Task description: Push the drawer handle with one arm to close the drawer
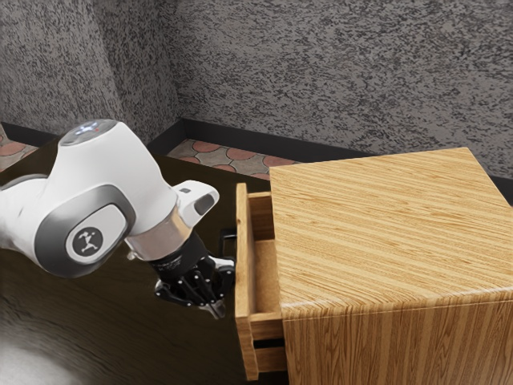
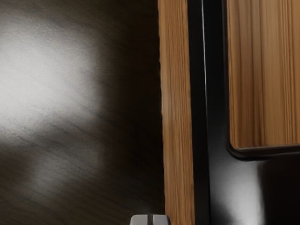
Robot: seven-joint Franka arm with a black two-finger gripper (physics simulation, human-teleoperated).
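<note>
The end effector (image 1: 216,309), lower left of centre in the exterior view, has its fingertips together, gripping nothing. The drawer (image 1: 244,277), lower centre, stands open; it is likely light, rigid wood, best pushed squarely at its handle (image 1: 228,241). The hand hides part of the handle, so contact is unclear. The arm (image 1: 104,192) is cut off at the left edge.

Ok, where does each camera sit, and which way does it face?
Exterior view: beside and above my arm, angled down at the cabinet and open drawer; arm and gripper show.
Wrist view: on the gripper, facing the table, wood and a black frame; tips of my shut fingers show.
Shared: the table and, likely, the drawer's wood.
</note>
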